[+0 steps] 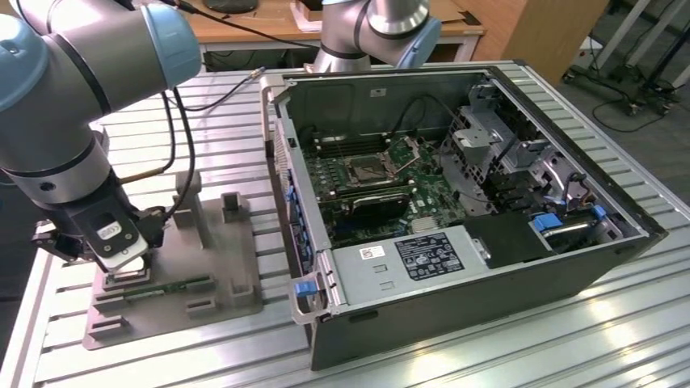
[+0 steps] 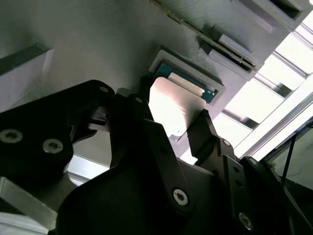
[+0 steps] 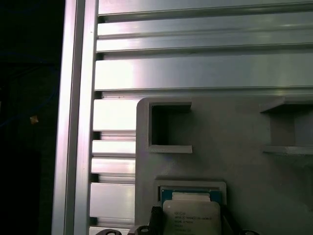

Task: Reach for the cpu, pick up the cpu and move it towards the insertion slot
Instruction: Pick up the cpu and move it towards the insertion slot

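The cpu point(image 2: 175, 108) lies in a recess of the grey fixture point(image 1: 221, 242): a thin square with a pale metal lid on a green board. The gripper point(image 2: 174, 102) straddles it; whether it is clamped, I cannot tell. I judge the chip light, stiff and smooth, best held by two opposite edges.

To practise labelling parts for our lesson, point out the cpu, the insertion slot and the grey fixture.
cpu point(image 2: 178, 105), second wrist view, middle of its pale metal top.
insertion slot point(image 1: 370, 168), exterior view, its dark centre.
grey fixture point(image 1: 226, 260), exterior view, bare flat base.
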Robot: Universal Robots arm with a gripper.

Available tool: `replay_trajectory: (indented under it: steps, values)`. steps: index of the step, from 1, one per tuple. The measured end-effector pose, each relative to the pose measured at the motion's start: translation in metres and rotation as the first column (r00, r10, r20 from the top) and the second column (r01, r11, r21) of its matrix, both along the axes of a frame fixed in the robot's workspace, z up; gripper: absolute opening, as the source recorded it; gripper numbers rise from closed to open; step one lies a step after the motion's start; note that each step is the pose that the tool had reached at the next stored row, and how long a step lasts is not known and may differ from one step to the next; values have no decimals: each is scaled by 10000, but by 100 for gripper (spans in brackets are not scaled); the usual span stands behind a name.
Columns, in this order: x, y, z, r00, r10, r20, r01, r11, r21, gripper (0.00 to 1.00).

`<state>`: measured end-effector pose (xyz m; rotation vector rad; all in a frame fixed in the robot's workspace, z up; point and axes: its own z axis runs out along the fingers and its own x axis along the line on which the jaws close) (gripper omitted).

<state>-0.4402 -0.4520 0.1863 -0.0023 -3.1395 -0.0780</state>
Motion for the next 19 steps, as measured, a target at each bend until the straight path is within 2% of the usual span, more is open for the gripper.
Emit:
replay_trajectory:
  steps: [19]
  values:
    - [-1, -1, 39, 10000, 0, -4, 0, 10000, 39, 55]
